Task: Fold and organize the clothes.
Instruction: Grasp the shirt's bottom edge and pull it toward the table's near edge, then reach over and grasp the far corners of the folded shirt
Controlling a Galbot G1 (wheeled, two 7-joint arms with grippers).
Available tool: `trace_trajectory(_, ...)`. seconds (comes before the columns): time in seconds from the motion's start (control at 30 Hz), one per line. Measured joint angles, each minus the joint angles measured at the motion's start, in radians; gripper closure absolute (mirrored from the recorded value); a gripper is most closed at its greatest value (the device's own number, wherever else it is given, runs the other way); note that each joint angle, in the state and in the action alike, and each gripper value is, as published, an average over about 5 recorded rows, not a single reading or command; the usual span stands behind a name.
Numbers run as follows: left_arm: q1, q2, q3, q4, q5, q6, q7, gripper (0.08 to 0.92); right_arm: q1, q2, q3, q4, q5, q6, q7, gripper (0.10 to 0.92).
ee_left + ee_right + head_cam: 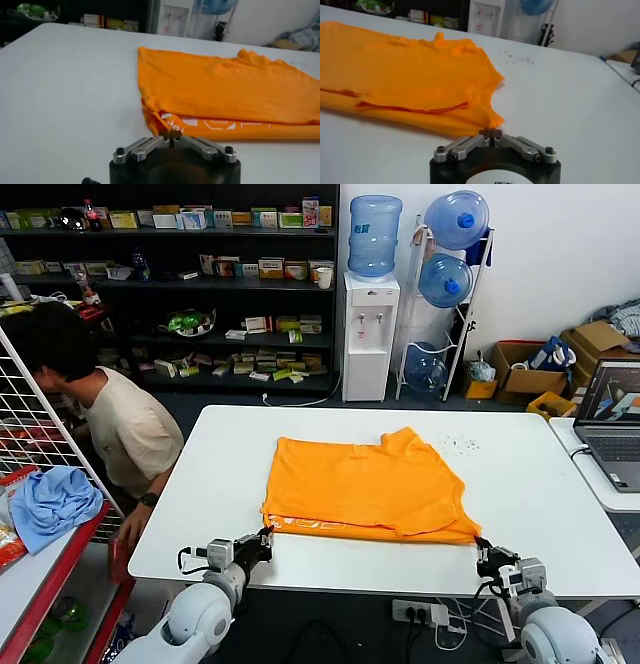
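Note:
The clothes are one bright orange T-shirt (pixel 365 484), lying folded over on the white table (pixel 560 514). A pale print shows along its near hem (pixel 215 122). My left gripper (pixel 265 536) is at the shirt's near left corner, shut on the hem there (pixel 171 134). At the near right corner my right gripper (pixel 482 546) is shut on the fabric tip (pixel 491 132). The shirt (pixel 405 75) rests flat, with its far edge and collar toward the back of the table.
A person (pixel 110 424) crouches beside the table's left end. A red rack holding a light blue cloth (pixel 50 499) stands at the left. A laptop (pixel 612 424) sits on a side table to the right. Small dark specks (pixel 460 444) dot the table behind the shirt.

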Motion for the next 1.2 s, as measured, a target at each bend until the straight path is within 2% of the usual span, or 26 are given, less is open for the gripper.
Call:
trace_trajectory(0.3,0.116,0.074,-0.026,-0.133,-0.002,0.038,-0.026,0.896,-0.135,-0.004,0.036,0.113,0.002,-0.022,0.010,0.899)
trace_trajectory(0.4,0.141,0.088,-0.033,-0.167,-0.002,0.058,-0.037,0.853,-0.158,-0.010,0.049,0.138,0.004,-0.034,0.010,0.867)
trace_trajectory(0.9,0.150,0.140,-0.069,-0.262,-0.020,0.153,-0.077,0.426,-0.143,-0.069,0.116,0.188,0.111,-0.072,0.041,0.444)
trace_trajectory(1.13,0.068,0.129,-0.050,-0.229,-0.013,0.130,-0.063,0.227,0.006,-0.087,0.082,0.103,0.190,-0.056,0.027,0.247)
trace_trajectory(1.2,0.023,0.112,-0.038,-0.199,-0.010,0.118,-0.055,0.197,0.070,-0.087,0.058,0.058,0.209,-0.056,0.016,0.220)
